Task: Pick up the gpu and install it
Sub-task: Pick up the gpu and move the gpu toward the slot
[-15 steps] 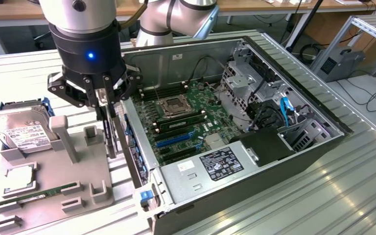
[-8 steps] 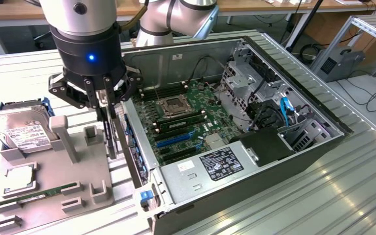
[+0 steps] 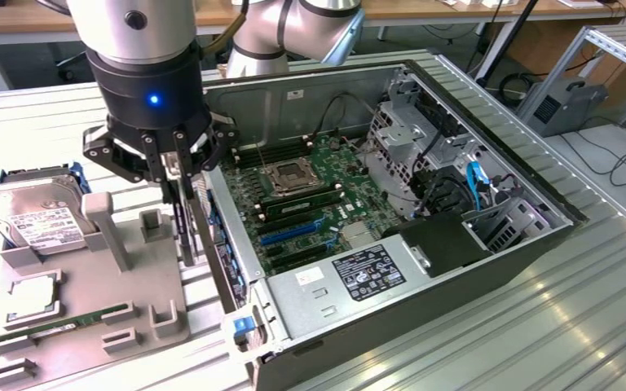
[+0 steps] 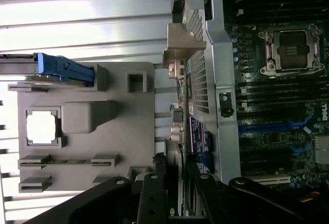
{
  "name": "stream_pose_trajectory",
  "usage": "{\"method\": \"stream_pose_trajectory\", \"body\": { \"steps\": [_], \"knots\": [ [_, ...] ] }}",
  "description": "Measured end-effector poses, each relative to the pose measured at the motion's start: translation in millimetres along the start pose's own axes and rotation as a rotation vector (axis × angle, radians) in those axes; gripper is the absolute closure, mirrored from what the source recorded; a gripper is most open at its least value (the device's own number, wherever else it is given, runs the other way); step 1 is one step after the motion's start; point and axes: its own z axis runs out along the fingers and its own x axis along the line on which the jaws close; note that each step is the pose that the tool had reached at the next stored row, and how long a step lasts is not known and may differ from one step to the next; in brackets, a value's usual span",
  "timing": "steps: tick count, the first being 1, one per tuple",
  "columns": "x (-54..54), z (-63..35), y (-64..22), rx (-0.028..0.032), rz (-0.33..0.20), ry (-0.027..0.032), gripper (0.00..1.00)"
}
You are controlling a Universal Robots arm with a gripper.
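Note:
My gripper [image 3: 179, 175] is shut on the gpu [image 3: 187, 228], a thin dark card that hangs edge-on and upright below the fingers. It sits over the strip between the grey fixture plate [image 3: 85, 301] and the open computer case's near wall [image 3: 226, 261]. In the wrist view the gripper [image 4: 175, 178] clamps the gpu [image 4: 177, 113] from both sides, and its silver end bracket [image 4: 181, 47] points away from the fingers. The motherboard's blue expansion slots [image 3: 291, 230] [image 4: 267, 128] lie inside the case, beside the card and lower.
The fixture plate carries a silver hard drive [image 3: 30, 212] in a blue-tabbed caddy [image 4: 67, 72], a square processor chip [image 3: 30, 297] and a green RAM stick [image 3: 58, 326]. A tall grey post stands close to the hard drive. Drive cages [image 3: 400, 147] and cables fill the case's far end.

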Motion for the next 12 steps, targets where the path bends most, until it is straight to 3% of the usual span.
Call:
{"method": "stream_pose_trajectory", "body": {
  "steps": [12],
  "knots": [
    [-0.8, 5.1, -0.1, 0.0, 0.0, 0.0, 0.74]
  ]
}}
